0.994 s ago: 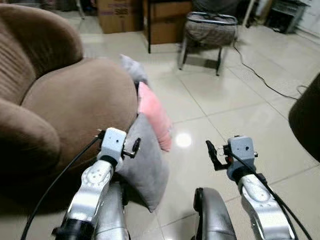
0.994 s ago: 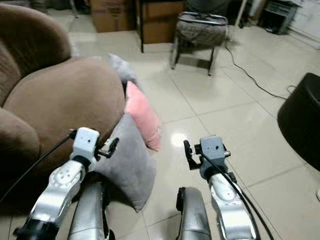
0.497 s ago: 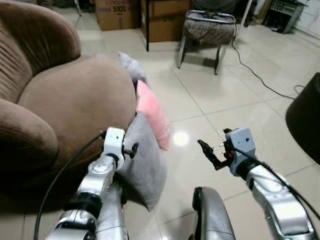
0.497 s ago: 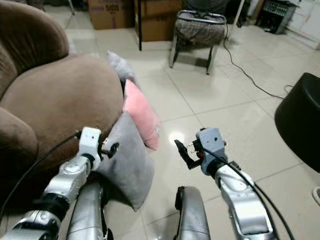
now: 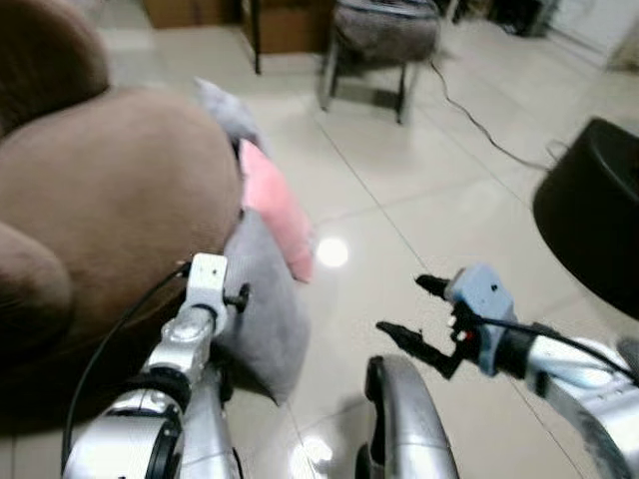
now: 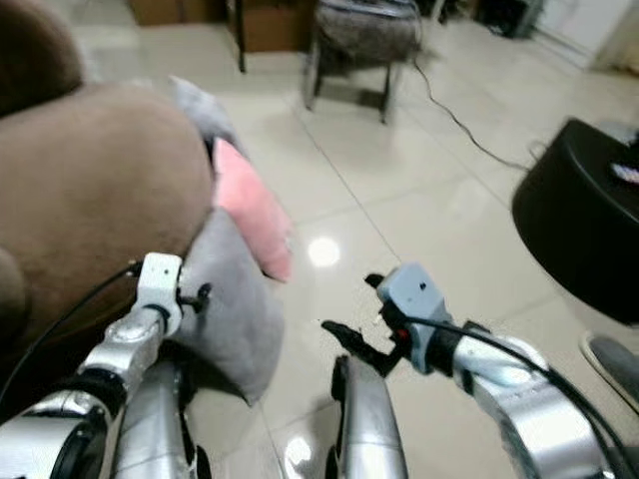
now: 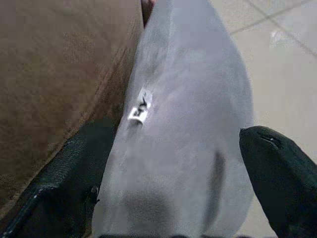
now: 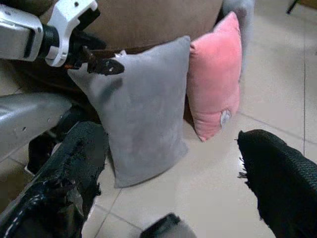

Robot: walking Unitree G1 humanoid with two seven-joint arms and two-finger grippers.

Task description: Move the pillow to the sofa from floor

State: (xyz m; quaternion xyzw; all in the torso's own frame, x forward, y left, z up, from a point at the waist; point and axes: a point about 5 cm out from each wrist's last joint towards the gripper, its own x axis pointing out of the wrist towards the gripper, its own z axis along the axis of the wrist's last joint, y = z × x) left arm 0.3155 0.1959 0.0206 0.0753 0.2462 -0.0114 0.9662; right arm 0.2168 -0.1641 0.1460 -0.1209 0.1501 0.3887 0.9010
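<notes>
A grey pillow [image 5: 265,314] stands on edge on the tiled floor, leaning against the brown sofa [image 5: 110,190]. Behind it leans a pink pillow [image 5: 272,212], and a second grey pillow [image 5: 222,108] lies further back. My left gripper [image 7: 173,198] is open at the near grey pillow's [image 7: 188,124] upper corner, one finger on each side of it. My right gripper [image 5: 411,311] hovers open over the floor to the right of the pillows, turned toward them. In the right wrist view the grey pillow [image 8: 141,106], the pink pillow [image 8: 215,82] and my left gripper [image 8: 96,62] all show.
A metal-legged chair [image 5: 379,30] stands at the back, with a cable [image 5: 479,120] trailing across the tiles. A black rounded object [image 5: 594,205] sits at the right. Cardboard boxes [image 5: 190,10] are at the far back. Open floor lies right of the pillows.
The camera has tipped down and shifted. My right gripper has swung left, its fingers spread toward the pillows. My left gripper has moved onto the grey pillow's upper corner.
</notes>
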